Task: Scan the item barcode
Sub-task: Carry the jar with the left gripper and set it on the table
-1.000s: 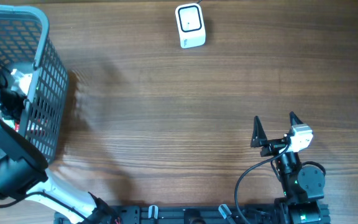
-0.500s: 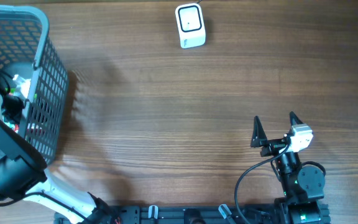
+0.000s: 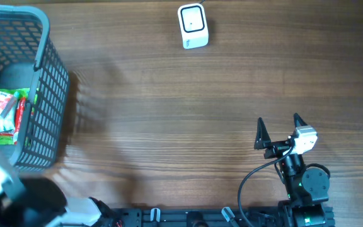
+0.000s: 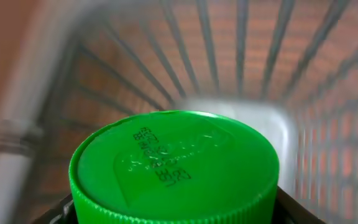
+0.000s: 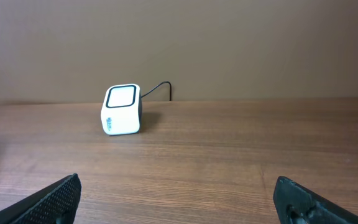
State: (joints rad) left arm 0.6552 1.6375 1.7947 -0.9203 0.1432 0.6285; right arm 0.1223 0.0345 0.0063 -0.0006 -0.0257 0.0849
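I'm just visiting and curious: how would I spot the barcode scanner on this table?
Start at the wooden table and look to its far edge, well right of the grey basket. The scanner is a small white box with a dark-rimmed square window and a cable behind, standing alone.

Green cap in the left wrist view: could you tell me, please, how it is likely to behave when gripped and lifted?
The green screw cap looks like rigid moulded plastic, so it probably will not give under a grip. Its ribbed rim should resist slipping, though the top looks slick. Being round, it may roll if laid sideways in the basket.
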